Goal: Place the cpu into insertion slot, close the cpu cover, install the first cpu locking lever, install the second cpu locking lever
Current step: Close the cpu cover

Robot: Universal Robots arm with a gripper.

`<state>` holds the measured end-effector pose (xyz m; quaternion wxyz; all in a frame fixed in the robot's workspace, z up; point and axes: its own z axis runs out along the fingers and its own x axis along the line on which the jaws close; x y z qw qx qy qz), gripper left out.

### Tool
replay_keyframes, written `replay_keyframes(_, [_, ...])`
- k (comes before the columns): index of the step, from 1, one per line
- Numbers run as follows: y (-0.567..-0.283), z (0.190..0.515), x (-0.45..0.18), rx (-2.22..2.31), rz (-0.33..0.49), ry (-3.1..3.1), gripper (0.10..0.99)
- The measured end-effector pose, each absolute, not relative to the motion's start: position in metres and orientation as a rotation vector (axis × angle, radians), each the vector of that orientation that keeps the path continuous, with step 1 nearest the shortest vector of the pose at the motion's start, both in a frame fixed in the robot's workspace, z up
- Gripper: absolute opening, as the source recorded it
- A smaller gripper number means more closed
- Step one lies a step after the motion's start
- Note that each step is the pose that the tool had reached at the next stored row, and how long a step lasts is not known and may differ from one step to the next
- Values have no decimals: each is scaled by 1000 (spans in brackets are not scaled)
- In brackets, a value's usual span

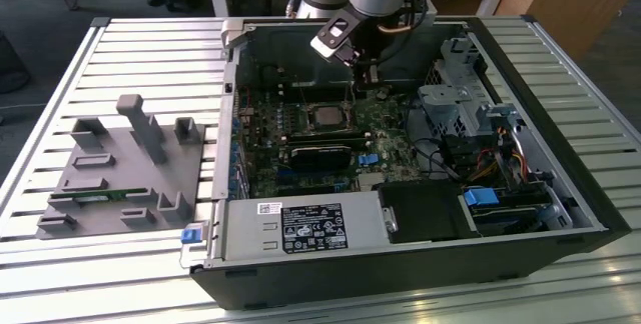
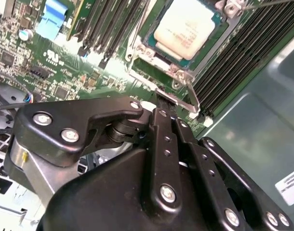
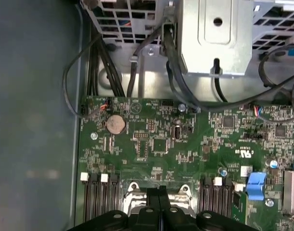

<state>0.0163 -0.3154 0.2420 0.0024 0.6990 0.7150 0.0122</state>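
Note:
The cpu [image 2: 184,26] lies flat in the insertion slot [image 2: 148,52], silver face up. The cpu cover [image 2: 137,48] is still raised, not yet closed over it. In the second wrist view my gripper [image 2: 162,98] is shut, with its black fingertips together and touching a thin silver locking lever [image 2: 188,94] at the socket's edge. In the exterior view the gripper [image 1: 367,76] reaches down into the open computer case just behind the socket [image 1: 326,116]. In the first wrist view the shut fingers [image 3: 159,192] sit over the socket frame [image 3: 132,188].
Black memory slots [image 2: 233,62] flank the socket. A black block [image 1: 320,155] sits in front of it, with a labelled power supply [image 1: 300,226] nearer. A metal drive cage [image 1: 461,99] and cables fill the exterior view's right. A grey fixture tray [image 1: 120,166] rests on the slatted table.

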Motion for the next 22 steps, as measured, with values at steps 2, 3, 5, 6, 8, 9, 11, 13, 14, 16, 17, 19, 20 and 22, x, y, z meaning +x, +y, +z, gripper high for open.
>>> replay_keyframes(2, [-315, 241, 13, 2193, 38, 2243, 118])
replay_keyframes(3, [-315, 241, 12, 2193, 38, 2243, 118])
replay_keyframes(5, [-315, 240, 8, 2193, 38, 2243, 118])
replay_keyframes(6, [-315, 240, 7, 2193, 38, 2243, 118])
replay_keyframes(8, [-315, 238, 4, 2193, 38, 2243, 118])
replay_keyframes(9, [-315, 237, 3, 2193, 38, 2243, 118])
replay_keyframes(11, [-315, 235, 0, 2193, 38, 2243, 118])
replay_keyframes(13, [-315, 233, -2, 2193, 38, 2243, 118])
replay_keyframes(14, [-315, 232, -4, 2193, 38, 2243, 118])
replay_keyframes(16, [-315, 231, -6, 2193, 38, 2243, 118])
replay_keyframes(17, [-316, 231, -8, 2193, 38, 2243, 118])
replay_keyframes(19, [-316, 231, -11, 2193, 37, 2243, 118])
replay_keyframes(20, [-315, 230, -12, 2193, 38, 2243, 118])
replay_keyframes(22, [-315, 230, -16, 2193, 38, 2243, 118])
